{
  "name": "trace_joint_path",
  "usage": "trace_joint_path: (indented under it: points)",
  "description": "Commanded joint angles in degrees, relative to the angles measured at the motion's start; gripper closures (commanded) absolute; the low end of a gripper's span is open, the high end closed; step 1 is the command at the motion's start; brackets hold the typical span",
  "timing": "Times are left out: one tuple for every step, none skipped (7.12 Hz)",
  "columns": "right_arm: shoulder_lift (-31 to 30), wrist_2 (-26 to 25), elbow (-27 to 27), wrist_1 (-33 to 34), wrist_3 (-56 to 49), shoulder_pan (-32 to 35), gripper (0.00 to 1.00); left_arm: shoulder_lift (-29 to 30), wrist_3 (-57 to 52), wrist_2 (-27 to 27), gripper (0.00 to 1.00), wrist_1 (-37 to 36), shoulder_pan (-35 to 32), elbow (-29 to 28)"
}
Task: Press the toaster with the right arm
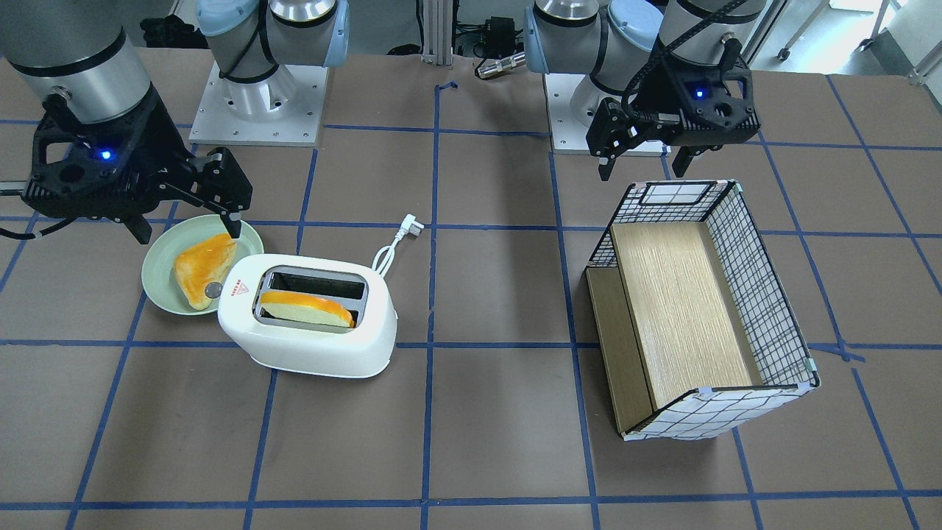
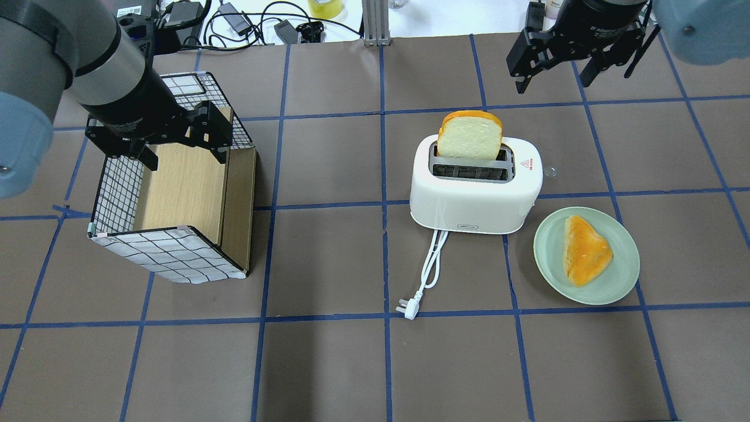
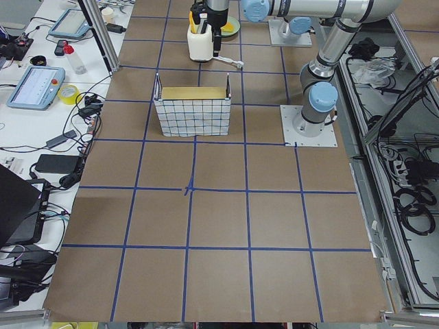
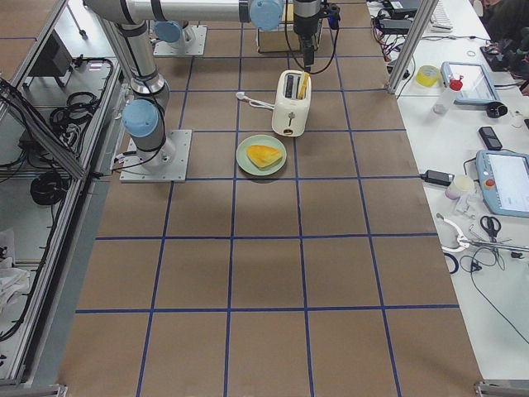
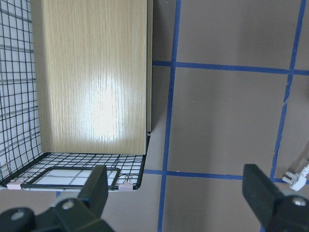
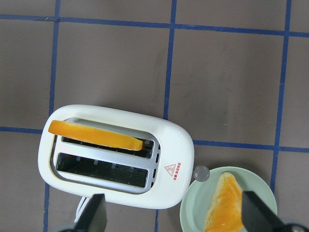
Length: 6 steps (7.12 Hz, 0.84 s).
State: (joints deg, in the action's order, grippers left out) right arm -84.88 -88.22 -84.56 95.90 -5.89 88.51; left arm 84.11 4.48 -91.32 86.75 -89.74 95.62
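The white toaster (image 1: 309, 324) (image 2: 474, 202) (image 6: 116, 159) stands mid-table with its grey knob (image 1: 212, 289) (image 6: 201, 172) on the end facing the plate. A bread slice (image 2: 470, 136) (image 6: 96, 136) stands up out of one slot. The cord and plug (image 2: 410, 308) lie loose on the table. My right gripper (image 1: 185, 228) (image 2: 554, 82) (image 6: 174, 212) is open and empty. It hangs high above the knob end of the toaster and the plate and touches nothing. My left gripper (image 1: 642, 168) (image 2: 184, 157) (image 5: 176, 188) is open and empty above the basket.
A green plate (image 1: 158, 291) (image 2: 621, 281) with a second toast piece (image 1: 202, 269) (image 2: 586, 249) sits right beside the toaster's knob end. A wire basket (image 1: 765, 294) (image 2: 117, 193) with a wooden insert stands on the left arm's side.
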Motion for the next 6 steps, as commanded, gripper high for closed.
trace_joint_path:
  points:
    - [0.0,0.1,-0.2,0.0,0.0,0.0,0.0,0.0,0.0,0.0,0.0,0.0,0.0,0.1]
    - [0.0,0.1,-0.2,0.0,0.0,0.0,0.0,0.0,0.0,0.0,0.0,0.0,0.0,0.0]
    - [0.0,0.0,-0.2,0.0,0.0,0.0,0.0,0.0,0.0,0.0,0.0,0.0,0.0,0.0]
    - [0.0,0.0,-0.2,0.0,0.0,0.0,0.0,0.0,0.0,0.0,0.0,0.0,0.0,0.0]
    - [0.1,0.0,-0.2,0.0,0.0,0.0,0.0,0.0,0.0,0.0,0.0,0.0,0.0,0.0]
    - [0.1,0.1,-0.2,0.1,-0.3,-0.4,0.0,0.0,0.0,0.0,0.0,0.0,0.0,0.0]
